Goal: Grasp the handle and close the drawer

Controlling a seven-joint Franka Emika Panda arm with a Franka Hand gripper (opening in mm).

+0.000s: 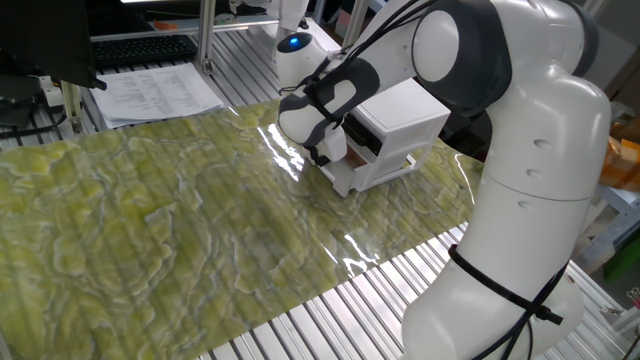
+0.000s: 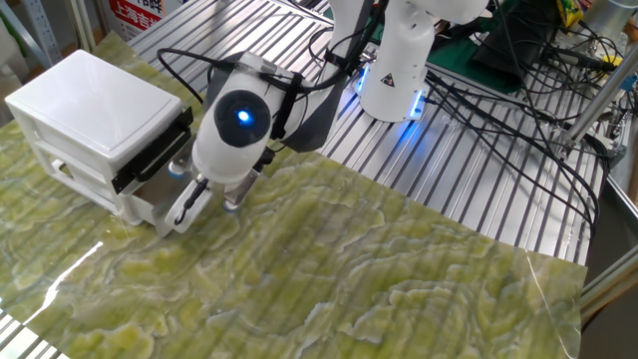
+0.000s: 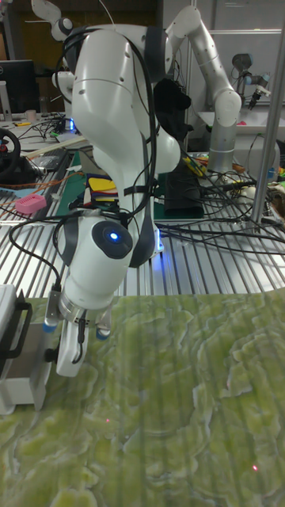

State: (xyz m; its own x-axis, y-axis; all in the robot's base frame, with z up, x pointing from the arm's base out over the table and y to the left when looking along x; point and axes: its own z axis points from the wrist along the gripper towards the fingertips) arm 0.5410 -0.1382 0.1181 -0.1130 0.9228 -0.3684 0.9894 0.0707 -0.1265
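The white two-tier cabinet (image 2: 90, 100) stands at the mat's edge, with its lower drawer (image 2: 143, 203) pulled out a short way. My gripper (image 2: 184, 211) is down at the drawer front, its dark fingers (image 2: 189, 202) drawn together there. The handle is hidden between and behind them in every view. In one fixed view the gripper (image 1: 322, 158) sits against the left end of the drawer (image 1: 347, 181). The tall view shows the gripper (image 3: 67, 360) touching the drawer (image 3: 20, 388) at the left edge.
A green-yellow patterned mat (image 1: 180, 230) covers the slatted metal table. Papers (image 1: 160, 92) and a keyboard (image 1: 140, 48) lie beyond it. The robot base (image 2: 399, 70) and loose cables (image 2: 498, 110) are behind the arm.
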